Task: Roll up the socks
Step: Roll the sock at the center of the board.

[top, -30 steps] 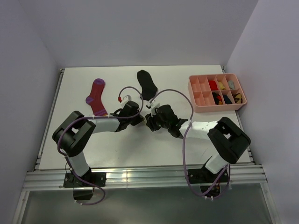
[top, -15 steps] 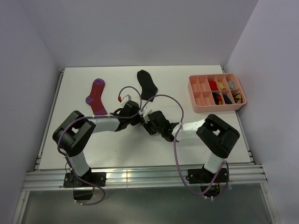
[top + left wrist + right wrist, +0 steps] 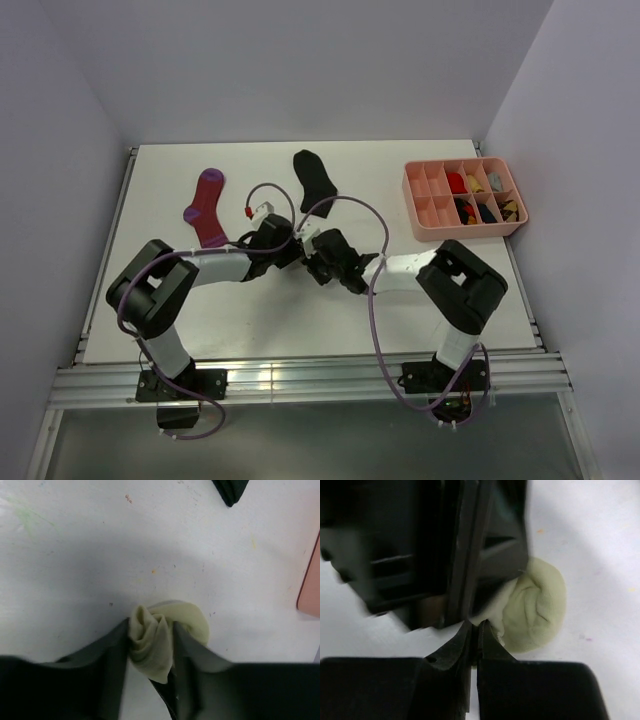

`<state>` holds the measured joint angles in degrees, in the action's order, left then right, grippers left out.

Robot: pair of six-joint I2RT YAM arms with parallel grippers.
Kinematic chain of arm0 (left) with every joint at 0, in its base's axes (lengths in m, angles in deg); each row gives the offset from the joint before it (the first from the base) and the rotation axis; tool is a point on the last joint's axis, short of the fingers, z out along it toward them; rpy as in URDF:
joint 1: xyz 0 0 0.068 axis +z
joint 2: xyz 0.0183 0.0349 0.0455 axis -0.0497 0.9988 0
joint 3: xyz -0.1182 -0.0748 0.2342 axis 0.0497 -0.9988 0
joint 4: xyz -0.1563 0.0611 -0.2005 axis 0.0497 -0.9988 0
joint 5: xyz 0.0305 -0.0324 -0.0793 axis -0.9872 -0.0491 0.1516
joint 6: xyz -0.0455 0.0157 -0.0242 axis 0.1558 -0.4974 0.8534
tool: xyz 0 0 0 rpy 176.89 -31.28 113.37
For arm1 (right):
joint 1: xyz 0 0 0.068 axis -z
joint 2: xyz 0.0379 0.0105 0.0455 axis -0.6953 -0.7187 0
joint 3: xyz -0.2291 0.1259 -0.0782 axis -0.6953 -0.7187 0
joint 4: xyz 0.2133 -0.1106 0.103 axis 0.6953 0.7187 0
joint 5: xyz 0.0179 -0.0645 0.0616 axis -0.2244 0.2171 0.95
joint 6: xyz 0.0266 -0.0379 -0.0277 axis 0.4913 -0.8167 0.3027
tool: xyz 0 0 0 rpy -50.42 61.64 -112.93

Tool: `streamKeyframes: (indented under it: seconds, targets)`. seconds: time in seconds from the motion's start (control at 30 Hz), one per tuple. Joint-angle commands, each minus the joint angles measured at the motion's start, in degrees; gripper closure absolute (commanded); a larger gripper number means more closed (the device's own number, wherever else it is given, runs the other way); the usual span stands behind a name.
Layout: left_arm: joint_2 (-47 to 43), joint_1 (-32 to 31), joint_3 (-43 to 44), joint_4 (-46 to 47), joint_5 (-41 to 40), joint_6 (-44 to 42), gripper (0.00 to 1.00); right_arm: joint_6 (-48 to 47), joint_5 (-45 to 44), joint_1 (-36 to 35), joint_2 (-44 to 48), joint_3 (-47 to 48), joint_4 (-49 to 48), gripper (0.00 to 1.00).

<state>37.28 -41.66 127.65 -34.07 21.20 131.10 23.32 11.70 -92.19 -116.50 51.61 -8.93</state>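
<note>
Cream sock lies mid-table as a rolled bundle, where the two arms meet; the black sock and the magenta sock lie flat and unrolled farther back on the table, well apart from the work. Changes within the last second: the left pincer, formerly clamped tight, now stands spread with the roll sitting between its fingers; the right pincer, formerly spread, is now pressed together at the roll's near edge; whether cloth is caught between its tips cannot be told. Assessment: this looks like a hand-over of the hold, left to right; another roll appears nearly formed, with two socks outstanding.
</note>
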Motion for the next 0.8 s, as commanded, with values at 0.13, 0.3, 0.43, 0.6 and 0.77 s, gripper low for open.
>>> streamKeyframes:
  seconds: [0.13, 0.3, 0.43, 0.6, 0.77]
  targets:
    - [-8.66, -0.66, -4.67, 1.06, -4.34, 2.28, 0.35, 12.92, 33.48, 11.72, -5.40, 7.38, 13.52, 1.00]
    - [-10.33, -0.57, -6.16, 1.94, -4.26, 1.93, 0.31, 21.26, 44.59, 17.02, -10.50, 9.32, 12.22, 1.00]
    - [-10.34, -0.57, -8.01, 4.05, -3.20, 2.45, 0.32, 28.39, 54.08, 20.01, -14.90, 9.41, 6.77, 1.00]
    - [-8.67, -0.48, -8.01, 4.85, -2.76, 2.28, 0.32, 37.08, 61.91, 22.91, -18.68, 9.32, -0.17, 1.00]
    - [-6.56, -0.57, -6.79, 5.72, -2.59, 2.02, 0.34, 38.68, 62.97, 23.97, -19.48, 10.11, -0.01, 1.00]
